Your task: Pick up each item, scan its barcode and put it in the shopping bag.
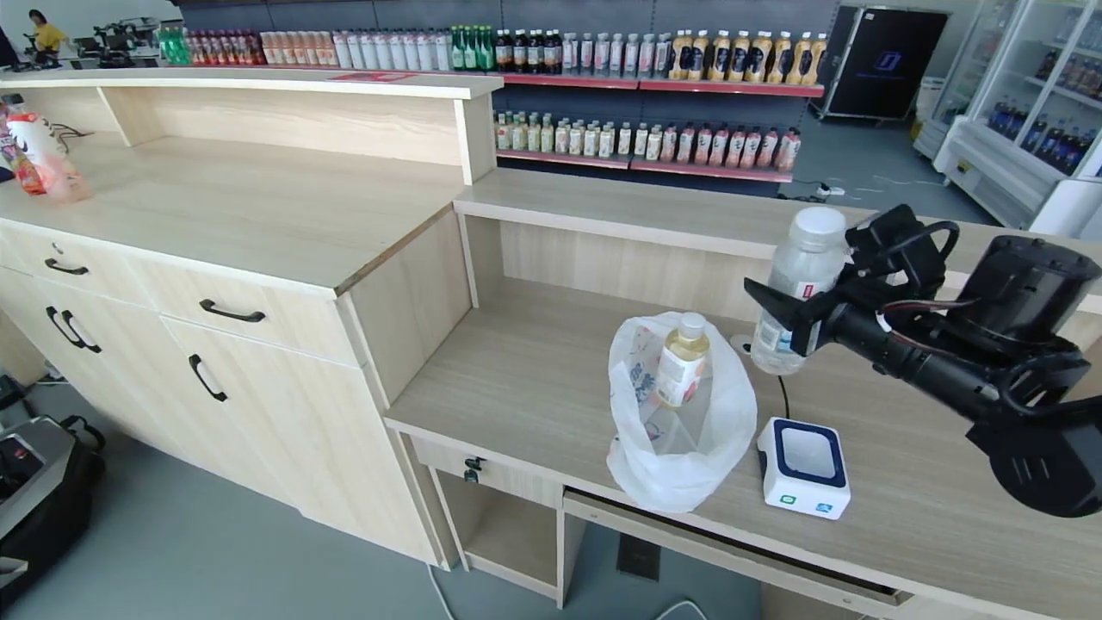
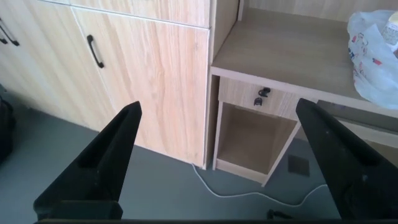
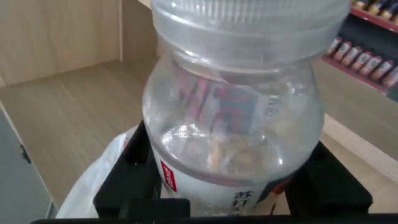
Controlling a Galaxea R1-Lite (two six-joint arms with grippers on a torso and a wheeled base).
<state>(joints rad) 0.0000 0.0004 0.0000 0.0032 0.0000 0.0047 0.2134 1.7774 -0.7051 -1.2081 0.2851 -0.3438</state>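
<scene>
My right gripper point(image 1: 796, 323) is shut on a clear bottle point(image 1: 796, 288) with a white cap, held upright above the counter behind the scanner point(image 1: 805, 466). Up close in the right wrist view, the clear bottle point(image 3: 233, 124) sits between the black fingers point(image 3: 127, 180). The white shopping bag point(image 1: 680, 413) stands open on the counter to the left of the scanner, with a yellow drink bottle point(image 1: 684, 357) inside it. My left gripper point(image 2: 217, 162) hangs open low in front of the cabinets, nothing between its fingers; the shopping bag point(image 2: 376, 59) shows at the far edge of that view.
The scanner's cable point(image 1: 783, 396) runs back across the counter. A higher counter point(image 1: 241, 207) with drawers stands to the left, with a drink bottle point(image 1: 34, 155) on it. Drink shelves point(image 1: 646, 86) line the back wall. An open cubby point(image 2: 249, 140) sits below the counter.
</scene>
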